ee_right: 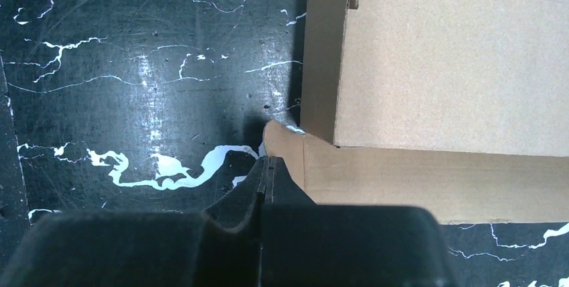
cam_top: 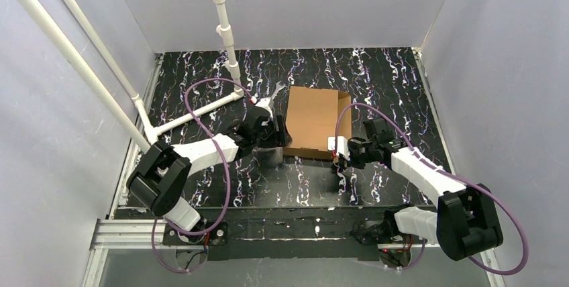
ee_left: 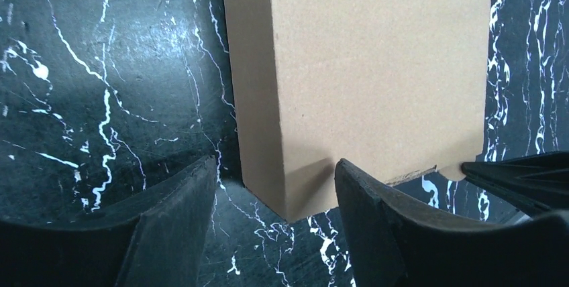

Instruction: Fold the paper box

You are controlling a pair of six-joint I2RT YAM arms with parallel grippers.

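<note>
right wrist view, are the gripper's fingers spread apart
No, the right gripper has its fingers pressed together, with their tips right by a corner of the paper box.

On bench (cam_top: 376,79), mid-width, slightly toward far side: paper box (cam_top: 310,119). At box's near-left corner: left gripper (cam_top: 280,133), corner between its fingers (ee_left: 168,220). At box's near-right corner: right gripper (cam_top: 340,159), tip just beside corner flap. Box between both grippers, left to right. At far left, behind left gripper, apart from box: pipe frame (cam_top: 225,32).
</note>
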